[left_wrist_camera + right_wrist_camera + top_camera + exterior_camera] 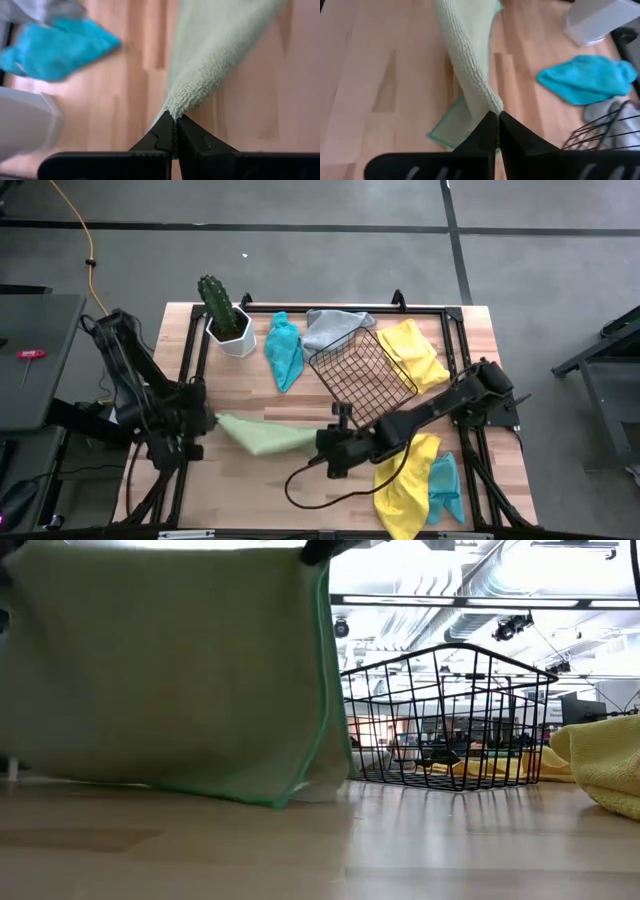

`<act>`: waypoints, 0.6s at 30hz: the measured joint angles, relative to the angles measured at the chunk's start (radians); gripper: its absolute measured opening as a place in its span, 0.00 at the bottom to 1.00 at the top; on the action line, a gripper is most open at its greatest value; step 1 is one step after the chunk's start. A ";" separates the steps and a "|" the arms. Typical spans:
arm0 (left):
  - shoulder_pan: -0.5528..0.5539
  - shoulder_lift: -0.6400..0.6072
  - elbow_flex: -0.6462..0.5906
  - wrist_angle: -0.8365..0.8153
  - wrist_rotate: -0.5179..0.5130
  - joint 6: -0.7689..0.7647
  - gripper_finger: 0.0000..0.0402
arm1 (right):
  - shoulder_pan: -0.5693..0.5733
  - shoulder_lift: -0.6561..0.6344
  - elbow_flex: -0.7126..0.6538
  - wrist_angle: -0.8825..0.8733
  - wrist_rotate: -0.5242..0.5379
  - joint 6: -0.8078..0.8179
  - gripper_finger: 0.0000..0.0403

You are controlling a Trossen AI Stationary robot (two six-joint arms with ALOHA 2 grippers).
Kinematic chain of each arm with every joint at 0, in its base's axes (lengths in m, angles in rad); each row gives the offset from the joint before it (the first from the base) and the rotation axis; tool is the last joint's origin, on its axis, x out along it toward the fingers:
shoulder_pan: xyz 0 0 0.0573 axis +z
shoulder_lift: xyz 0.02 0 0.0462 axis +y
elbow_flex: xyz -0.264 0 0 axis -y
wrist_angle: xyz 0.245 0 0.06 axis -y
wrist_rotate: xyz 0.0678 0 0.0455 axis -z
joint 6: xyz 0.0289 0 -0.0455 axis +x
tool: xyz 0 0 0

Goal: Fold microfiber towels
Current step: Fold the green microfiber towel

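Green towel hanging mid-table between left gripper and right gripper from above, draping low beside the basket, both wrists pinching corners tight, so probably worth keeping tension even, lowering flat.

A wooden table of pale planks, edged by a black metal frame, stands on a grey concrete floor crossed by dark seam lines. A yellow cable trails over the floor beyond the table's far left corner. A grey desk sits left of the table with a small red-handled tool lying on it. Dark furniture legs stand on the floor to the right. Seen from table height, the room behind is bright, with silver ceiling ducts, black track lights, and blurred office clutter far back.
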 joint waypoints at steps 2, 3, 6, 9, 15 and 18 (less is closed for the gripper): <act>0.013 -0.022 0.030 -0.028 -0.051 -0.002 0.00 | -0.007 -0.008 0.000 -0.004 0.016 -0.015 0.00; 0.020 -0.031 0.042 -0.046 -0.074 -0.008 0.00 | -0.012 -0.012 0.000 -0.009 0.019 -0.023 0.00; 0.048 -0.056 0.061 -0.116 -0.126 -0.038 0.00 | -0.035 -0.015 0.000 -0.023 0.019 -0.035 0.00; 0.086 -0.071 0.061 -0.164 -0.176 -0.075 0.00 | -0.066 -0.015 0.000 -0.031 0.019 -0.075 0.00; 0.169 -0.097 0.059 -0.161 -0.329 -0.045 0.00 | -0.117 -0.052 0.000 -0.031 0.038 -0.143 0.00; 0.194 -0.096 0.059 -0.161 -0.403 -0.057 0.00 | -0.113 -0.081 0.001 -0.028 0.075 -0.161 0.00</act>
